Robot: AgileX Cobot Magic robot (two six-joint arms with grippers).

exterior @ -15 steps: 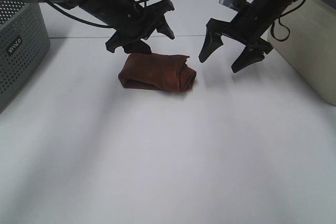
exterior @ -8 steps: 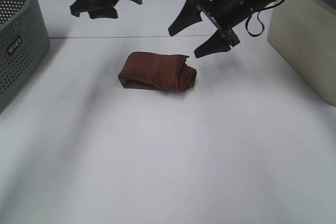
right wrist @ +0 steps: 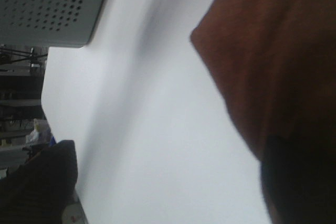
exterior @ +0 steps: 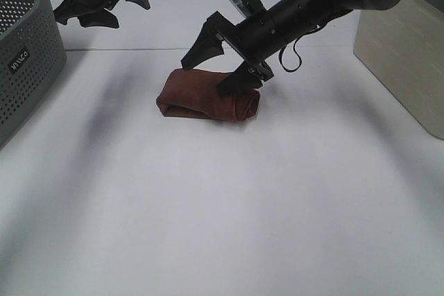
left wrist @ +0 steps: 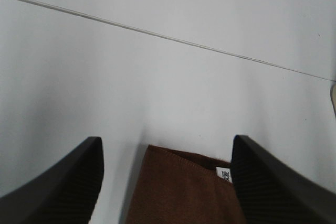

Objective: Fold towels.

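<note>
The maroon towel [exterior: 207,96] lies folded in a thick bundle on the white table, a little behind the middle. My right gripper [exterior: 218,67] is open and reaches across over the towel's far right part. One finger [exterior: 237,81] is above the cloth and the other [exterior: 198,48] is above the far edge. In the right wrist view the towel [right wrist: 273,56] fills the space by one finger [right wrist: 299,182]. My left gripper [exterior: 103,6] is open and empty, raised at the far left. The left wrist view shows the towel [left wrist: 184,187] and its white tag [left wrist: 224,174] between the fingers, well below them.
A grey perforated basket [exterior: 28,60] stands at the left edge; it also shows in the right wrist view [right wrist: 52,3]. A beige box [exterior: 402,53] stands at the right. A thin seam [exterior: 139,49] crosses the table behind the towel.
My right gripper has swung left and up from the right over the towel's far right part. My left gripper has moved up and left. The towel has not moved.
</note>
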